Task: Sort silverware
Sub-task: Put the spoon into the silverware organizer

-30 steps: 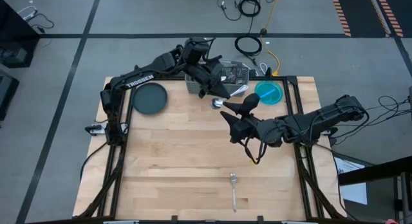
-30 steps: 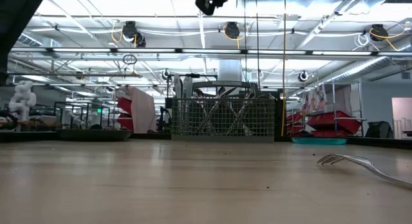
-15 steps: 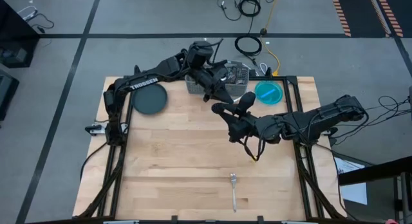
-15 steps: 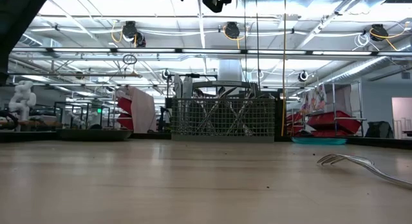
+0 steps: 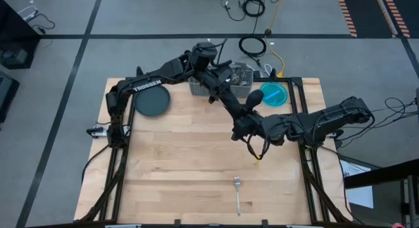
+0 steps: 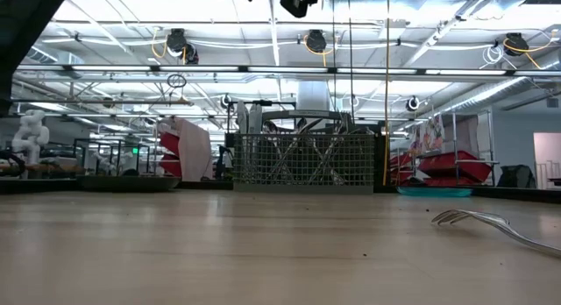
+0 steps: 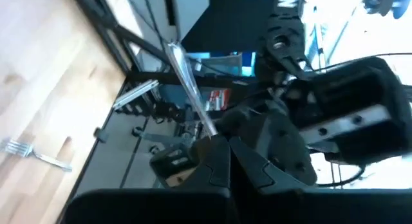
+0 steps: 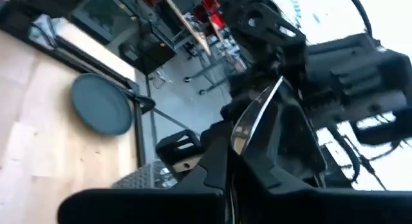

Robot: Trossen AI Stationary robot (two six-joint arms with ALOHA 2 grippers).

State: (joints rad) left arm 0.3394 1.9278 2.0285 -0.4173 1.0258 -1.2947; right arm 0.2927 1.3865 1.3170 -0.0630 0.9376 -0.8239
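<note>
One piece of silverware (image 7: 188, 89), a slim shiny strip, hangs in the air in front of the wire-mesh caddy (image 5: 230, 76). My left gripper (image 5: 222, 94) and my right gripper (image 5: 237, 115) meet there, both shut on it. In the high view the two grippers hide it. A fork (image 5: 237, 192) lies flat on the wood near the table's front edge, also seen in the low view as the fork (image 6: 491, 224). More silverware stands upright in the caddy (image 6: 302, 160). My left gripper pinches the silverware piece between its two fingers at one end of the shaft (image 7: 209, 130). The rest of the strip sticks out beyond the fingertips, clear of the table. My right gripper pinches the same piece between its fingers (image 8: 239, 137), coming from the table's right side. The shiny strip (image 8: 261, 108) runs on past its fingertips toward the left gripper.
A dark round plate (image 5: 152, 100) sits at the far left of the table. A blue dish (image 5: 273, 94) sits at the far right, next to the caddy. Bare wood lies in the middle and on the near left of the table.
My right gripper, open a second ago, has moved a little toward the far edge up to my left gripper. It has shut on the silverware piece held there. The piece has stayed in the air in front of the caddy.
</note>
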